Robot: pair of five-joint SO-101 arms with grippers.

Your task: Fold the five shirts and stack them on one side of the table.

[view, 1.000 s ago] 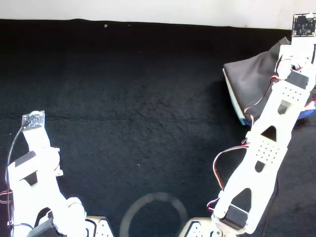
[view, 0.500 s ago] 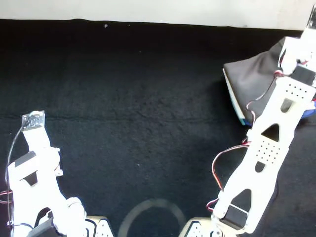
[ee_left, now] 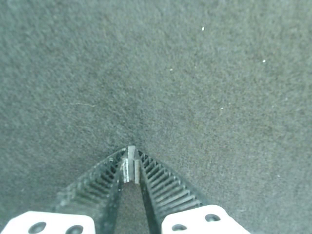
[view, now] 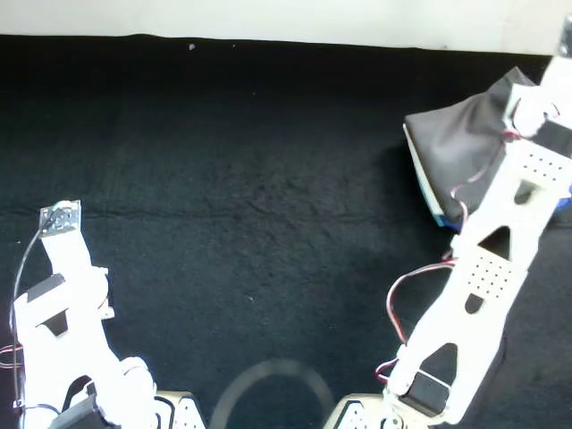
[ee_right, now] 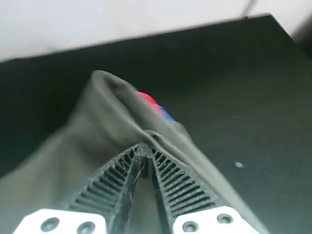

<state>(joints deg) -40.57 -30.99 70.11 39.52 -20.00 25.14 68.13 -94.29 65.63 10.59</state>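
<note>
A stack of folded shirts lies at the table's right edge, with a dark grey shirt (view: 456, 143) on top and white and blue edges (view: 430, 204) showing beneath it. My right gripper (ee_right: 143, 152) is over that stack, shut and empty above a raised fold of the grey shirt (ee_right: 112, 122). Beside the fold, red and blue cloth (ee_right: 155, 106) peeks out. My left gripper (ee_left: 129, 160) is shut with nothing in it, just above the bare black table cover (ee_left: 195, 73). The left arm (view: 63, 304) stands at the near left.
The black cloth (view: 250, 179) covers the whole table, and a white wall runs along its far edge. The right arm (view: 487, 268) stretches diagonally over the near right part, with loose wires (view: 402, 295) beside it. A faint ring mark (view: 268, 389) lies near the front edge.
The right arm has swung to the right and farther back. The left arm has not moved.
</note>
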